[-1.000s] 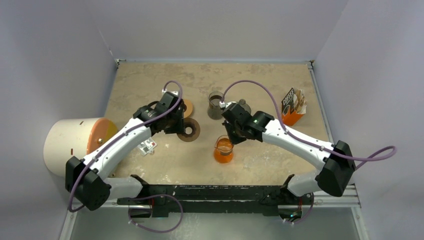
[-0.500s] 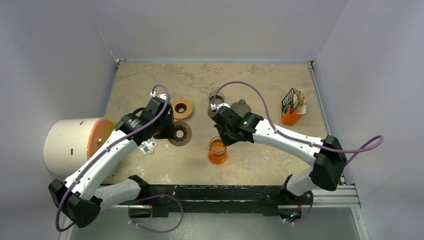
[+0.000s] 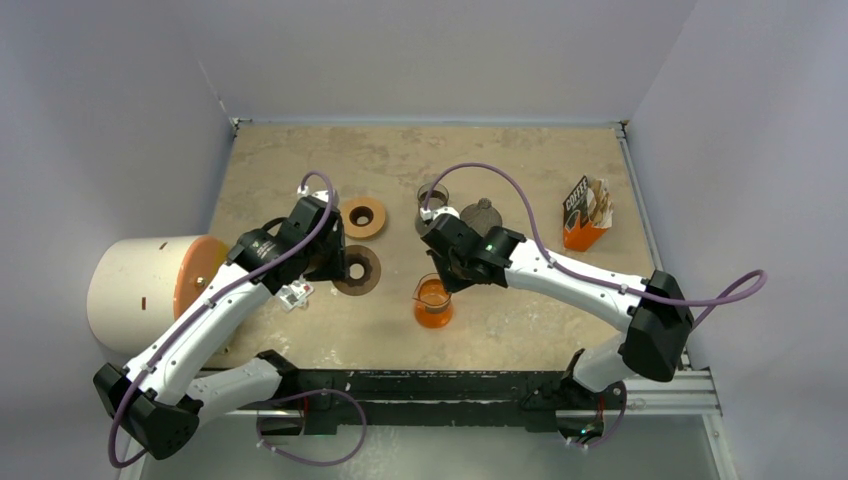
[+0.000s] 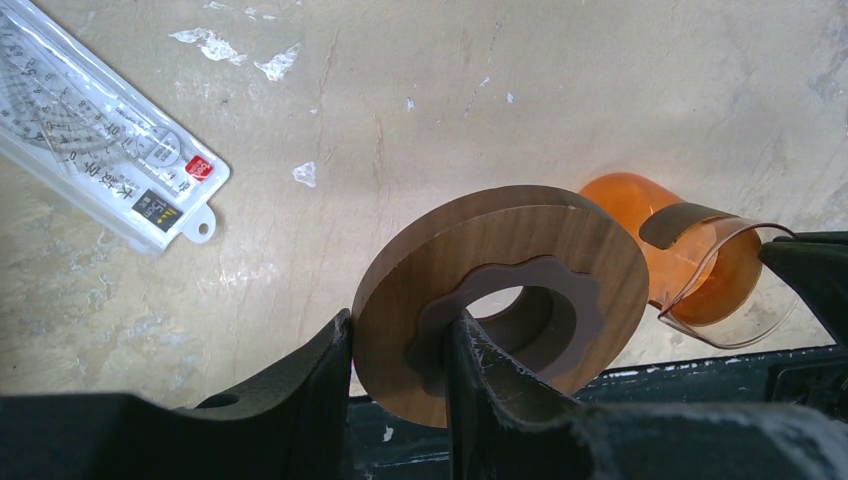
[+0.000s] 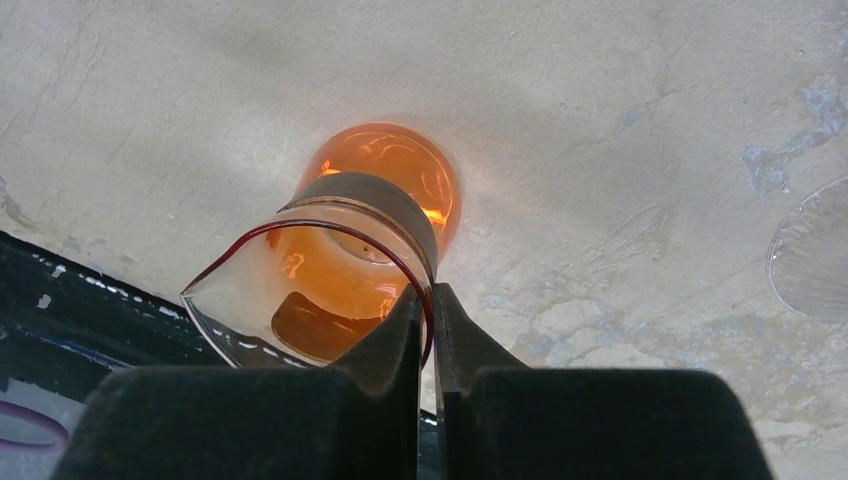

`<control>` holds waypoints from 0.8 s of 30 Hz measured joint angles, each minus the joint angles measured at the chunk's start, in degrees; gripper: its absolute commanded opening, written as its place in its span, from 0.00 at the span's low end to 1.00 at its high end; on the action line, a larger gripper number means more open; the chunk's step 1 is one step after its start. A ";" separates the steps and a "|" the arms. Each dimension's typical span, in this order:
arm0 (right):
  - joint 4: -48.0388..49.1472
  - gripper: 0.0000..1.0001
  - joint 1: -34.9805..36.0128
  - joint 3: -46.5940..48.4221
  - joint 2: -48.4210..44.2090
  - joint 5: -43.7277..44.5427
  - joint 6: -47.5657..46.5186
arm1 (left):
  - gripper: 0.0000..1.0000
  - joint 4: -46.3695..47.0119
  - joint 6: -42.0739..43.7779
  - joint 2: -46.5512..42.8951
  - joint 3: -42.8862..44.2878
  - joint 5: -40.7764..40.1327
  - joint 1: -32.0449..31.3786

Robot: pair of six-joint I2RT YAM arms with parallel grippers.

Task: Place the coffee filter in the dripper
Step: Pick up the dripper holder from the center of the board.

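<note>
Pale grey walls point(image 3: 420, 50); mottled beige tabletop point(image 3: 300, 160), possibly stone; even light.

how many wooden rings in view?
2. A light ring lies free toward the back of the table. A darker ring, nearer, is gripped at its edge by the left end effector. More could be hidden under the arms.

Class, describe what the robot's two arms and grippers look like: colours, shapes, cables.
The left arm and right arm have white links and black joints. A purple cable loops along each. The left gripper and right gripper have black, matte, tapering fingers.
</note>
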 measured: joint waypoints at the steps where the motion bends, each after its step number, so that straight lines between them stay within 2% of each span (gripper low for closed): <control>1: -0.02 0.10 0.02 0.00 0.00 0.02 0.02 | 0.00 -0.02 0.00 0.00 0.00 0.00 0.00; 6: 0.07 0.22 0.22 0.00 -0.02 0.17 0.15 | 0.00 -0.07 0.02 0.00 0.00 0.00 0.00; 17: 0.39 0.32 0.50 0.00 -1.07 1.05 0.63 | 0.00 -0.04 0.00 0.00 0.00 0.00 0.04; 24: 0.33 0.40 0.50 0.20 -5.05 2.03 0.94 | 0.00 0.20 0.61 0.09 0.00 1.33 0.04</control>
